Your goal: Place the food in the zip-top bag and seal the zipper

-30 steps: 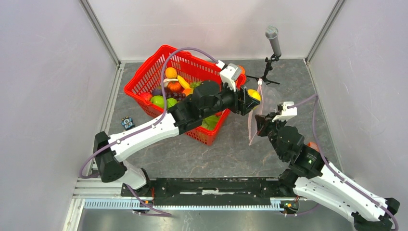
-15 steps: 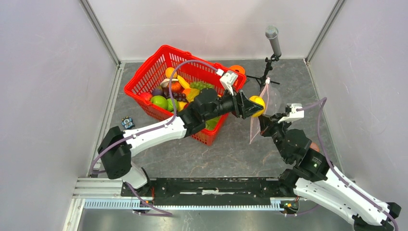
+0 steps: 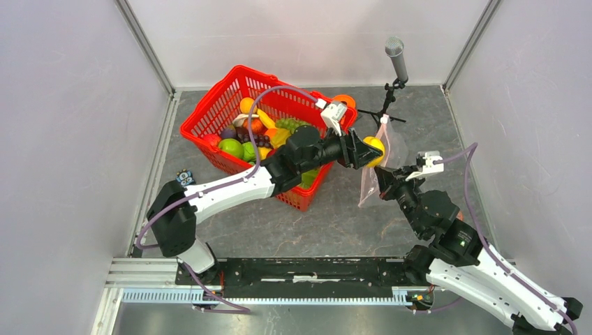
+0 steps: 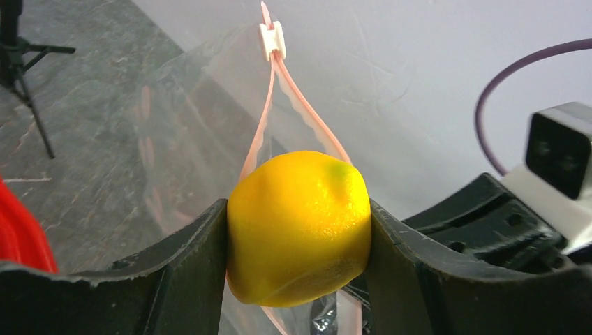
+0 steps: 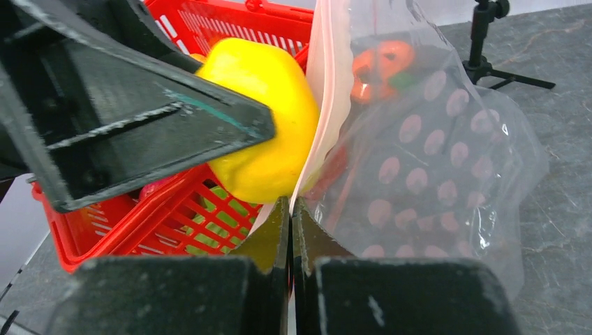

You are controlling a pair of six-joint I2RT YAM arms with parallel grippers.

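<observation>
My left gripper (image 3: 371,149) is shut on a yellow lemon-like toy fruit (image 4: 299,227) and holds it at the open mouth of the zip-top bag (image 4: 181,125), which hangs in the air. The pale-pink zipper (image 4: 307,118) spreads into two strips around the fruit, with its white slider (image 4: 271,40) at the far end. My right gripper (image 5: 290,209) is shut on the bag's mouth edge and holds the bag (image 5: 433,160) up. The fruit (image 5: 269,139) presses against the zipper strip (image 5: 328,77). More toy fruits (image 3: 244,136) lie in the basket.
The red mesh basket (image 3: 209,115) stands at the back left, under my left arm. A flat orange object (image 3: 343,101) lies behind it and shows through the bag (image 5: 380,66). A microphone on a tripod (image 3: 396,59) stands at the back right. A small blue item (image 3: 184,179) lies at the left.
My left gripper has carried the yellow fruit right and slightly down to the bag's mouth. My right gripper has held the bag nearly still.
</observation>
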